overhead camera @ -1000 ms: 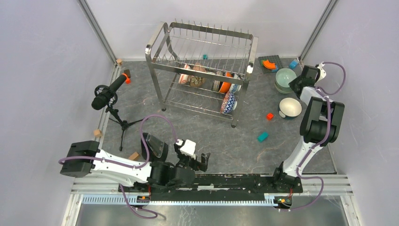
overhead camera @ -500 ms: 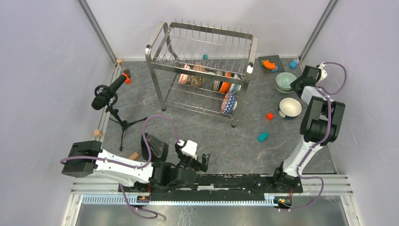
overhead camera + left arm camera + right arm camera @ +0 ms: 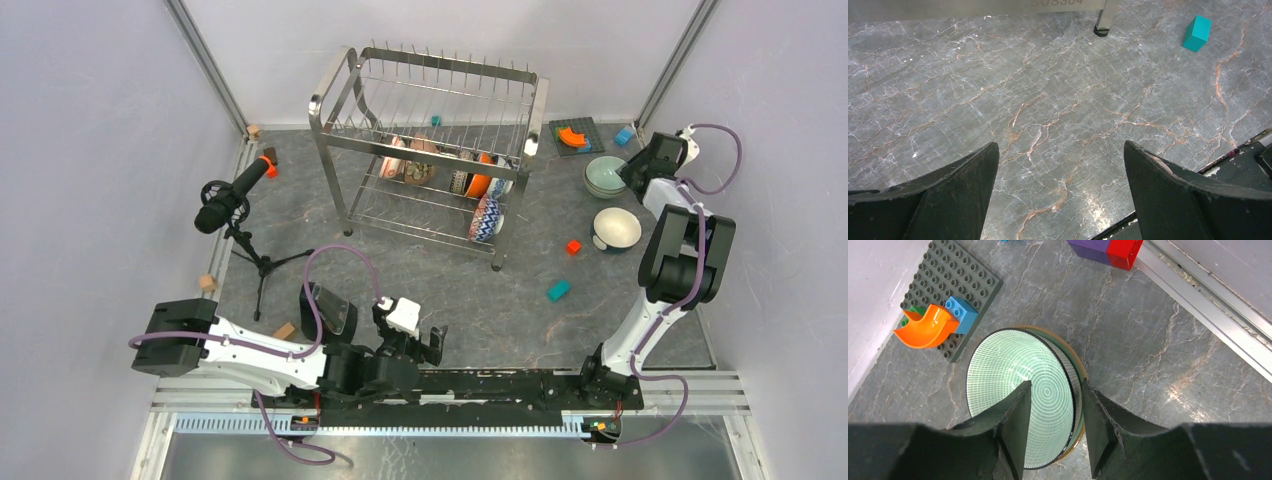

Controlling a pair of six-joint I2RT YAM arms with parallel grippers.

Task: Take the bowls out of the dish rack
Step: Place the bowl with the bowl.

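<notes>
Shiny steel two-tier wire dish rack (image 3: pixel 430 150): upright, far centre of tabletop (image 3: pixel 450 290). On edge in the lower tier: red-patterned bowl (image 3: pixel 393 158), brown-gold bowl (image 3: pixel 421 162), orange bowl (image 3: pixel 481 177), blue-and-white patterned bowl (image 3: pixel 487 218). Upright near the right edge: pale green ceramic bowl (image 3: pixel 605 176), cream white bowl (image 3: pixel 617 229).

Walls (image 3: pixel 90 150): plain pale lilac | Surface: grey marble-veined tabletop (image 3: pixel 470 290), rust-coloured streaks | Frame: silver metal posts (image 3: pixel 207 65) in back corners | Light: soft, even

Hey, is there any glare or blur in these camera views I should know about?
Top external: evenly lit and sharp, with bright highlights on the dish rack steel. Left wrist: a glare patch on the table near the left gripper, marble otherwise crisp. Right wrist: the pale green bowl is sharp; the right gripper shows dark with little detail.
</notes>
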